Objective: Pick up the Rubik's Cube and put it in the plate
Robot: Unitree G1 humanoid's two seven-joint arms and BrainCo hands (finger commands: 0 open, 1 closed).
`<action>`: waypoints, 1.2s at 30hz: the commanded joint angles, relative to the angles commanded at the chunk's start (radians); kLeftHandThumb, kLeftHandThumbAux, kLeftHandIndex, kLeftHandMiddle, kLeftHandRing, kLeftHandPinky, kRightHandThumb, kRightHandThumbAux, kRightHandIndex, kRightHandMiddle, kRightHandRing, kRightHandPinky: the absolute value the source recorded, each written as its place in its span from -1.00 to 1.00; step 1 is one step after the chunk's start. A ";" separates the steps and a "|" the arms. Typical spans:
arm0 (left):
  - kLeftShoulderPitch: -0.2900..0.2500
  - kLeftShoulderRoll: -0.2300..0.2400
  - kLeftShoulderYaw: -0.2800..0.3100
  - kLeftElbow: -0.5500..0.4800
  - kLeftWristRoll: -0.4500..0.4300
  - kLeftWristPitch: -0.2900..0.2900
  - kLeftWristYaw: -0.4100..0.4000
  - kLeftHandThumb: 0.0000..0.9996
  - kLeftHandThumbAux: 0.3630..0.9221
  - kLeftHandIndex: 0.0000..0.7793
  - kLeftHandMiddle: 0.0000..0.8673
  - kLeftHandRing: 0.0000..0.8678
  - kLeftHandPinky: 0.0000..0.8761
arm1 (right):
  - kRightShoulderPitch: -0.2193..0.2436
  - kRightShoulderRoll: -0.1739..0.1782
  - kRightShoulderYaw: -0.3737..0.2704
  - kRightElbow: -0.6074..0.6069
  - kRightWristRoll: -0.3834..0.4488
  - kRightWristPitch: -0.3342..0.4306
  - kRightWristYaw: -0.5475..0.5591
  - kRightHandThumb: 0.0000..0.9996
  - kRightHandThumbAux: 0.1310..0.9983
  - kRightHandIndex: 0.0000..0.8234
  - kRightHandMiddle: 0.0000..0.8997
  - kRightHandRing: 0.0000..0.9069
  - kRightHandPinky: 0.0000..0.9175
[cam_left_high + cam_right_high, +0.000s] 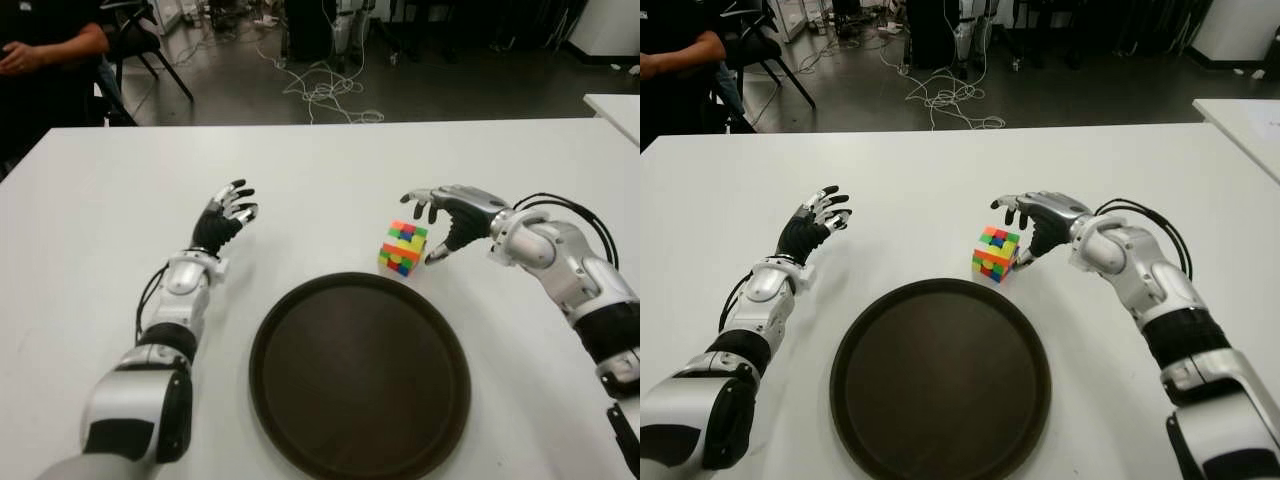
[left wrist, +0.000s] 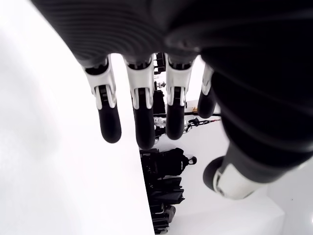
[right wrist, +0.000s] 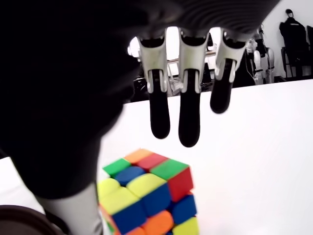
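Cube (image 1: pixel 403 247) sits on the table (image 1: pixel 90 200) center-right of frame, just above the plate (image 1: pixel 360 375) rim, right hand (image 1: pixel 450 218) spread and empty just right of it, not gripping; left hand (image 1: pixel 222 218) open, well left.

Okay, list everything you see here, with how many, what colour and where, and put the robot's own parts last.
Rubik's Cube: one, multicoloured, on the table just beyond the plate's far right rim.
Plate: one, dark brown, round, on the near middle of the table, nothing in it.
Table: one, white, filling most of the view.
Second table: one, white, a corner at the far right.
Cables: a tangle, white, on the floor beyond the table.
Chair: one, black, far left.
Person: one, dark top, far left, partly cut off.
Left robot hand: one, black and silver, fingers spread, left of the plate, holding nothing.
Right robot hand: one, black and silver, open, right beside the cube.
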 joint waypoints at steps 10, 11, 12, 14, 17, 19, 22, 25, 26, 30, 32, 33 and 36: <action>0.000 0.001 -0.001 0.001 0.002 0.001 -0.001 -0.61 0.22 -0.69 -0.56 -0.51 -0.47 | -0.021 0.014 0.008 0.081 0.003 -0.036 -0.050 -1.00 0.64 -0.34 -0.22 0.03 -0.02; 0.000 0.001 -0.002 0.002 0.002 0.002 0.000 -0.61 0.22 -0.69 -0.55 -0.50 -0.46 | -0.023 0.015 0.009 0.085 0.003 -0.037 -0.054 -1.00 0.64 -0.34 -0.21 0.02 -0.03; -0.001 0.001 -0.002 0.002 0.003 0.002 0.000 -0.60 0.23 -0.69 -0.55 -0.50 -0.46 | -0.024 0.017 0.009 0.089 0.002 -0.038 -0.059 -1.00 0.64 -0.33 -0.21 0.02 -0.03; -0.001 0.001 -0.002 0.003 0.003 0.003 0.001 -0.60 0.27 -0.68 -0.54 -0.50 -0.46 | -0.028 0.019 0.012 0.099 0.000 -0.038 -0.067 -1.00 0.60 -0.38 -0.28 -0.11 -0.19; -0.002 0.000 -0.002 0.004 0.003 0.004 0.002 -0.59 0.31 -0.68 -0.55 -0.50 -0.46 | -0.034 0.021 0.017 0.111 -0.007 -0.035 -0.074 -1.00 0.53 -0.50 -0.45 -0.34 -0.42; -0.003 0.000 -0.001 0.006 0.002 0.005 0.003 -0.59 0.30 -0.68 -0.55 -0.50 -0.46 | -0.037 0.022 0.020 0.116 -0.011 -0.029 -0.077 -1.00 0.51 -0.55 -0.52 -0.44 -0.51; -0.004 -0.001 -0.001 0.007 0.001 0.007 0.002 -0.61 0.28 -0.70 -0.58 -0.52 -0.46 | -0.040 0.024 0.023 0.123 -0.016 -0.019 -0.086 -1.00 0.48 -0.60 -0.62 -0.56 -0.61; -0.006 -0.001 0.000 0.008 0.000 0.008 0.001 -0.60 0.28 -0.70 -0.58 -0.51 -0.45 | -0.045 0.028 0.027 0.130 -0.021 -0.004 -0.093 -1.00 0.47 -0.64 -0.67 -0.62 -0.67; -0.006 -0.001 0.000 0.008 0.000 0.008 0.001 -0.59 0.28 -0.70 -0.57 -0.51 -0.45 | -0.047 0.029 0.028 0.132 -0.022 0.000 -0.094 -1.00 0.47 -0.64 -0.67 -0.63 -0.68; -0.007 -0.001 0.001 0.009 -0.001 0.007 -0.003 -0.56 0.29 -0.71 -0.57 -0.52 -0.47 | -0.052 0.031 0.032 0.139 -0.027 0.010 -0.097 -1.00 0.50 -0.68 -0.69 -0.66 -0.70; -0.007 -0.001 0.001 0.009 -0.001 0.007 -0.005 -0.55 0.29 -0.71 -0.57 -0.52 -0.47 | -0.054 0.033 0.034 0.142 -0.030 0.017 -0.099 -1.00 0.50 -0.69 -0.70 -0.68 -0.70; -0.007 -0.001 0.001 0.010 -0.002 0.007 -0.005 -0.56 0.28 -0.71 -0.57 -0.52 -0.47 | -0.055 0.034 0.035 0.144 -0.032 0.020 -0.101 -1.00 0.50 -0.71 -0.70 -0.69 -0.72; -0.008 -0.001 0.001 0.010 -0.001 0.005 -0.006 -0.57 0.25 -0.71 -0.57 -0.51 -0.46 | -0.055 0.036 0.037 0.144 -0.033 0.029 -0.105 -1.00 0.51 -0.72 -0.72 -0.72 -0.75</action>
